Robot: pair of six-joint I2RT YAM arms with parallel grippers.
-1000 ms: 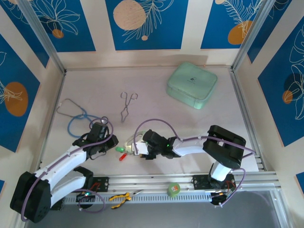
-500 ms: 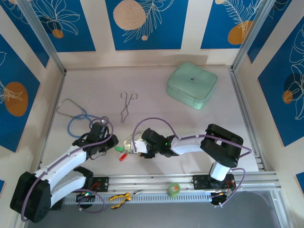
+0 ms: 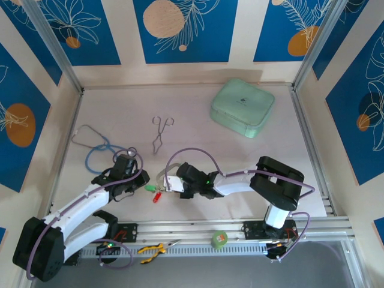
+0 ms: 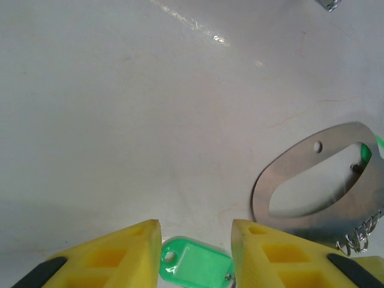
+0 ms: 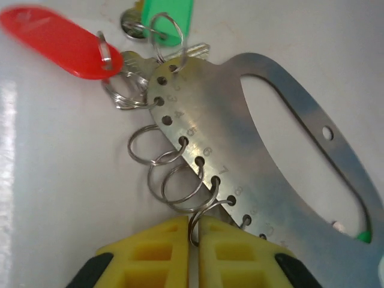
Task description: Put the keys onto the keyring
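- As the right gripper (image 5: 194, 231) shuts its yellow fingers tight on a small silver split ring (image 5: 202, 211), the flat, oval, silvery metal keyring (image 5: 207, 117), its edge drilled with numbered holes, lies on the white table (image 4: 120, 120) between the two arms.
- The pinched split ring hangs from one of those holes. It is apparently held at the rim so that it can be worked while the keyring stays flat. Other bare rings sit in the holes beside it.
- At the keyring's far end cluster the keys, one with a red plastic tag (image 5: 51, 39) and one with a green plastic tag (image 5: 169, 18). Their rings seem threaded through the first holes.
- The left gripper (image 4: 197, 233) has its fingers partway apart, and the green plastic tag fills the gap between them. It lies there ungripped.
- Compared with a second ago, the right gripper has brought its fingers together. The left gripper has kept its place and stayed partway open.
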